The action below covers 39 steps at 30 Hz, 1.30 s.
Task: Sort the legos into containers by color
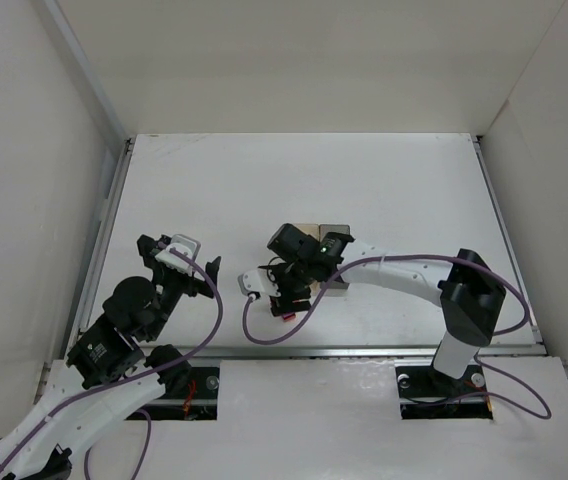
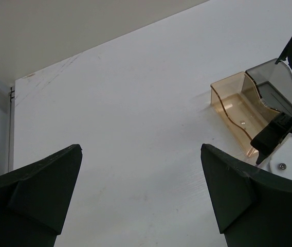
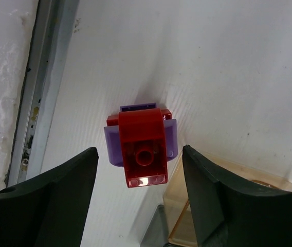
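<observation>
A red lego (image 3: 142, 149) sits stacked on a purple lego (image 3: 112, 146) on the white table. My right gripper (image 3: 140, 150) hangs over the stack with a finger on each side. It is open, with a gap showing between each finger and the bricks. The top view shows that gripper (image 1: 286, 300) low over the red lego (image 1: 286, 313). The tan container (image 3: 228, 203) and the grey container (image 3: 159, 229) lie just beside it. My left gripper (image 2: 140, 149) is wide open over bare table, left of the tan container (image 2: 236, 110) and the grey container (image 2: 274, 77).
The right arm (image 1: 404, 272) reaches across the containers and hides most of them from above; a tan corner (image 1: 332, 290) shows. A metal rail (image 3: 38, 87) runs along the table's near edge, close to the legos. White walls enclose the table.
</observation>
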### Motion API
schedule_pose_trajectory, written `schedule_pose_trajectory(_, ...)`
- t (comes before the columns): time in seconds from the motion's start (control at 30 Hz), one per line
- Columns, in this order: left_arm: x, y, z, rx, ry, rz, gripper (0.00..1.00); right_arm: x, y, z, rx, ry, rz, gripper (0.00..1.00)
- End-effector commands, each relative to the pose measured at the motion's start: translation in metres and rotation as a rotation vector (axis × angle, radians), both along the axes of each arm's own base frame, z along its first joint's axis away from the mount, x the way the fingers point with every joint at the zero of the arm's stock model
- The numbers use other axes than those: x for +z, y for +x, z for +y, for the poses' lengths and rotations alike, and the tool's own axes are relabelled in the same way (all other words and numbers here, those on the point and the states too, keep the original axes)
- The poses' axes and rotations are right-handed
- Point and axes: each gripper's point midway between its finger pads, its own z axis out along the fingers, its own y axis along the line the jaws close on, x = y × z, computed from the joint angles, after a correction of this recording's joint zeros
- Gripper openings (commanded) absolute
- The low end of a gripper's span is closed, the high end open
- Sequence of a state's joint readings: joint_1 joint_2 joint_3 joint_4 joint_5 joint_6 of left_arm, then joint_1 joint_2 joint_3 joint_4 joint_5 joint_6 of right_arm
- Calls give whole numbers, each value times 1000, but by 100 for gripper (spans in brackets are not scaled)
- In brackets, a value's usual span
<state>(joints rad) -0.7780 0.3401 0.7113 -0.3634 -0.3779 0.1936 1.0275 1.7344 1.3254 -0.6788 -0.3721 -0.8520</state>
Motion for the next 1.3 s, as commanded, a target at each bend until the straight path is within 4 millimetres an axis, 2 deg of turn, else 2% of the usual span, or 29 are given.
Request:
schedule_pose_trajectory(0.0,9,3,0,15,-26,-33,100,16,10,17,-50,84,-47,70)
schedule_pose_trajectory(0.17,9,3,0,14,-18,-36,100,13,16,22,-66,84,-55,51)
schedule_pose_trajectory(0.2,9,3,0,14,-17,-36,100,9,16,22,-66,75,-50,44)
schedule_pose_trajectory(0.23,5,4,1,23,-10,-30,100,12,16,22,-66,73,-50,42)
schedule_pose_trajectory(0.27,5,4,1,23,-10,-30,100,5,13,18,-66,45,-34,40)
schedule_pose_trajectory(0.33,5,4,1,23,-10,-30,100,-1,14,18,-66,28,-25,40)
schedule_pose_trajectory(0.47,5,4,2,22,-2,-33,100,1,8,18,-51,30,5,57)
schedule_pose_trajectory(0.53,5,4,2,22,-2,-33,100,-5,5,18,-44,14,27,65)
schedule_pose_trajectory(0.6,1,5,1,22,5,-27,100,-1,6,21,-44,22,23,66)
schedule_pose_trajectory(0.63,1,5,2,21,14,-30,100,-6,8,19,-50,8,19,66)
schedule_pose_trajectory(0.7,1,5,2,21,14,-30,100,-6,7,19,-59,7,25,58)
schedule_pose_trajectory(0.73,1,5,2,21,14,-30,100,-5,8,21,-67,15,25,41)
schedule_pose_trajectory(0.83,3,3,1,12,6,-36,99,-2,9,23,-75,22,26,22)
schedule_pose_trajectory(0.87,3,3,-1,3,6,-36,99,3,11,26,-84,34,26,17)
schedule_pose_trajectory(0.93,0,1,-3,-18,20,-31,93,13,14,33,-92,60,18,1)
schedule_pose_trajectory(0.97,-2,0,-4,-28,29,-34,91,16,14,34,-108,60,29,0)
schedule_pose_trajectory(1.0,-4,0,-3,-29,35,-28,90,29,15,39,-113,92,28,0)
schedule_pose_trajectory(1.07,-4,-2,-9,-62,33,-26,90,43,14,44,-141,123,46,0)
schedule_pose_trajectory(1.1,-4,-2,-9,-63,43,-30,90,59,19,45,-157,169,51,0)
schedule_pose_trajectory(1.13,0,-4,-11,-81,34,-37,92,68,22,45,-176,200,65,0)
schedule_pose_trajectory(1.17,-4,-5,-17,-126,73,-34,94,78,25,45,-214,234,99,0)
schedule_pose_trajectory(1.2,-1,-10,-22,-167,86,-40,95,96,29,51,-220,315,122,0)
schedule_pose_trajectory(1.23,4,-13,-25,-200,92,-50,97,115,40,43,-255,376,133,0)
schedule_pose_trajectory(1.27,1,-18,-36,-271,106,-47,98,127,42,40,-290,423,176,0)
